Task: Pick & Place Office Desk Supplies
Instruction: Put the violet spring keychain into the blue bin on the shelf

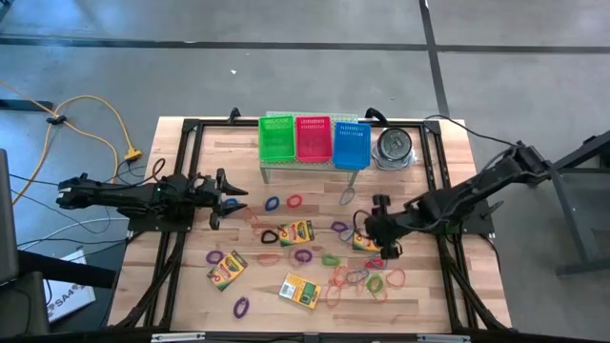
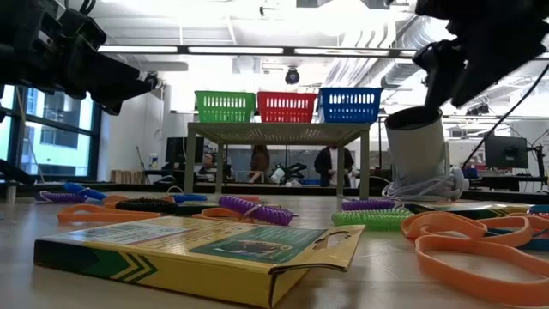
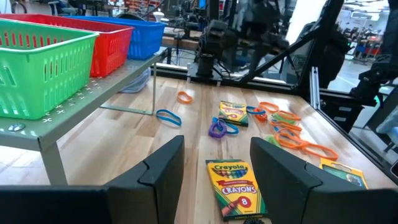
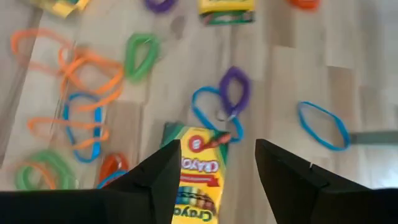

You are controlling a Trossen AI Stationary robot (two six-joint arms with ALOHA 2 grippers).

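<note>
From above, your right gripper (image 1: pixel 384 250) hangs over a crayon box (image 1: pixel 366 242) at the counter's (image 1: pixel 191 276) right-centre, amid rubber bands (image 1: pixel 367 278); the left gripper (image 1: pixel 227 197) waits by the left edge.

At counter level, another crayon box (image 2: pixel 202 249) lies nearest, flat.

Your left wrist shows jaws apart, empty — a box (image 3: pixel 235 187) beyond them.

Your right wrist shows jaws apart above the box (image 4: pixel 198 177), not touching — purple and blue bands (image 4: pixel 225 102) just beside it.

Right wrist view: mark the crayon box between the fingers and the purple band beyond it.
crayon box (image 4: pixel 200 171), right wrist view, on its yellow front.
purple band (image 4: pixel 234 91), right wrist view, on the loop's side.
</note>
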